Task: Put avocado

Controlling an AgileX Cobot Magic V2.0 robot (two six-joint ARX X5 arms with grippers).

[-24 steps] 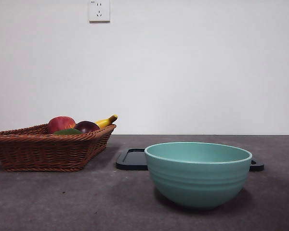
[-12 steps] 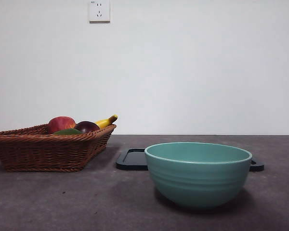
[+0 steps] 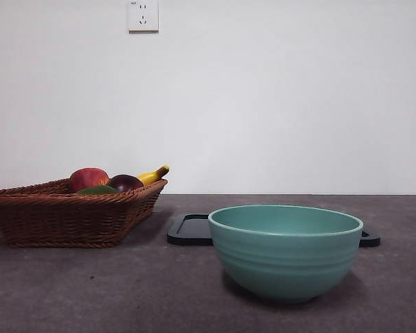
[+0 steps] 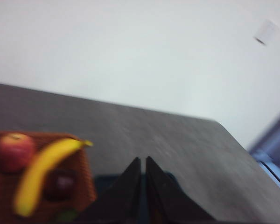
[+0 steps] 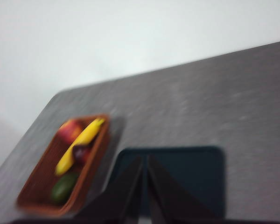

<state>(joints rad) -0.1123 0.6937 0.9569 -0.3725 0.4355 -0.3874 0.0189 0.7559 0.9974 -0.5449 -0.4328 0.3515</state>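
The dark green avocado (image 3: 97, 189) lies in the wicker basket (image 3: 69, 215) at the left, its top just showing above the rim. It also shows in the right wrist view (image 5: 63, 187) at the basket's near end. Neither gripper appears in the front view. My left gripper (image 4: 143, 162) is shut and empty, high above the table beside the basket. My right gripper (image 5: 144, 161) is shut and empty, high above the dark tray (image 5: 186, 177).
The basket also holds a red apple (image 3: 88, 178), a dark purple-brown fruit (image 3: 125, 182) and a banana (image 3: 153, 175). A teal bowl (image 3: 286, 250) stands in front of the dark tray (image 3: 191, 229). A wall socket (image 3: 143, 14) is on the back wall.
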